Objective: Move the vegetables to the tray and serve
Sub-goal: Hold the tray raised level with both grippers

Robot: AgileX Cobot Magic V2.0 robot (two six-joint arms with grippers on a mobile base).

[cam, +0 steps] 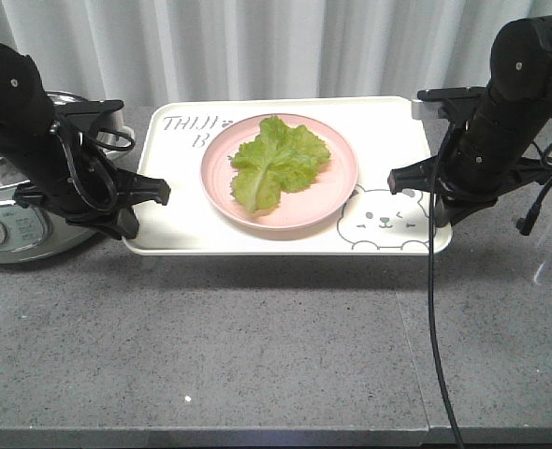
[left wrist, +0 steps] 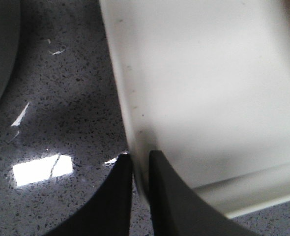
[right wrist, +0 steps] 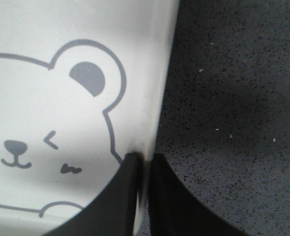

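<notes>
A steel pot (cam: pixel 5 224) stood just left of the tray (cam: pixel 388 117), whose long axis ran left-right. The lettuce (cam: pixel 278 161) lay on its pink plate (cam: pixel 327 201). The left pincer (left wrist: pixel 140 160) and right pincer (right wrist: pixel 144 160) each gripped a short rim.

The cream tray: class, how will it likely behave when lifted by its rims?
The tray is probably fairly stiff: raised rim, moulded look. Its glossy surface may let the pink plate slide if tilted. The left gripper and right gripper pinch only thin rim, so it might slip.
</notes>
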